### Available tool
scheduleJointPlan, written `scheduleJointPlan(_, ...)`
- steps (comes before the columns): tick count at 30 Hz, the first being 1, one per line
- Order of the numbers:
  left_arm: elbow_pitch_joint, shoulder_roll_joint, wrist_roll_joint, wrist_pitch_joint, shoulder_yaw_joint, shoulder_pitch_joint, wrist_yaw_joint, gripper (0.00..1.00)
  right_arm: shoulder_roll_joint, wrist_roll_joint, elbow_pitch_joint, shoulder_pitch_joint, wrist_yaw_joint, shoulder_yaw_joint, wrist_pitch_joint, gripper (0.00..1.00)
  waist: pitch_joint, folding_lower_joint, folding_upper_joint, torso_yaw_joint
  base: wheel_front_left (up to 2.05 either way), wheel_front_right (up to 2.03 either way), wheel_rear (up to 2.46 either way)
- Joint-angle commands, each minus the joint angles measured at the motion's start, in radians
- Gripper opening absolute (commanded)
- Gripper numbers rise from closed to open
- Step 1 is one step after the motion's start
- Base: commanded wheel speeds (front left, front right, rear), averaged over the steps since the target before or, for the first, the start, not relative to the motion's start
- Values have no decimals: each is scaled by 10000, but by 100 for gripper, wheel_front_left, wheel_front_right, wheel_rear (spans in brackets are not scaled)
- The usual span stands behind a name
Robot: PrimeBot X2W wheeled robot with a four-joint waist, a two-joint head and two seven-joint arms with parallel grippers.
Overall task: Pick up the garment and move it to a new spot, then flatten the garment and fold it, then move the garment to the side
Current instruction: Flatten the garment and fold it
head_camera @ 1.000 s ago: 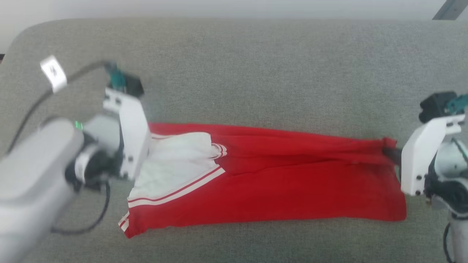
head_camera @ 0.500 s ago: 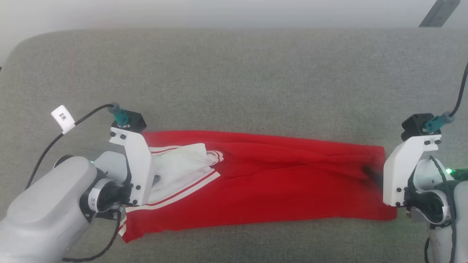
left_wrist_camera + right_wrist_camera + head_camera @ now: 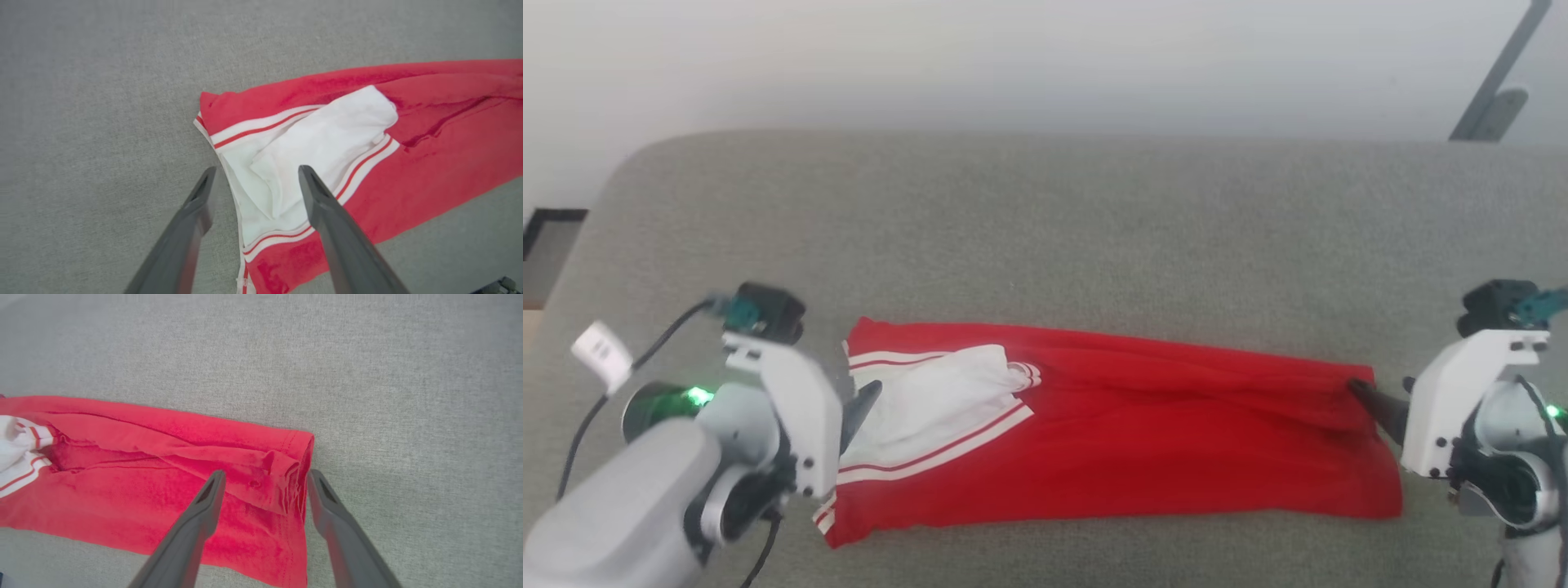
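The garment (image 3: 1111, 445) lies as a long red band across the near-middle of the grey padded surface (image 3: 1045, 237), running left to right, plain red side up. A white sleeve (image 3: 931, 400) with striped trim is turned in on top of its left end. The stitched hem (image 3: 304, 457) closes its right end, where the far layer is bunched into small pleats.

It looks like thin, soft knit. It should be light and limp, sagging from any single pinch, with its layers free to slide over one another and undo the fold. The safest hold is probably at both ends at once, pinching through every layer: at the left by the striped trim, at the right on the hemmed corner.

The left gripper (image 3: 257, 171) is poised over the sleeve end with its fingers spread wide, one over the grey surface and one over the white cloth, clamping nothing. The right gripper (image 3: 266, 473) has its fingers equally parted, straddling the pleated hem corner with nothing pinched.

No number or lettering is on the side that faces up. How many layers are stacked cannot be told. The left arm's pale bracket covers part of the near-left corner in the head view. Whether either set of fingertips touches the cloth is unclear.
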State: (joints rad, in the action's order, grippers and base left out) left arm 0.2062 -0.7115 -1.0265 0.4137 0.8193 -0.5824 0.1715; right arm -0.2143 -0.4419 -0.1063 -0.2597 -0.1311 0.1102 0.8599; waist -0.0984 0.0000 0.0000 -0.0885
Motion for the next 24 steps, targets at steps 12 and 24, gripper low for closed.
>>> scheduleJointPlan(12,-404,-341,741,-4634,-1190,2369,856,100,-156,-111,-763,453,8,965,23,100,468,0,0,-671,0,0,0)
scheduleJointPlan(24,-639,307,1557,-6799,-3130,3904,1138,100,-353,-84,-2224,-264,8,1624,738,100,-109,0,0,-1345,0,0,0)
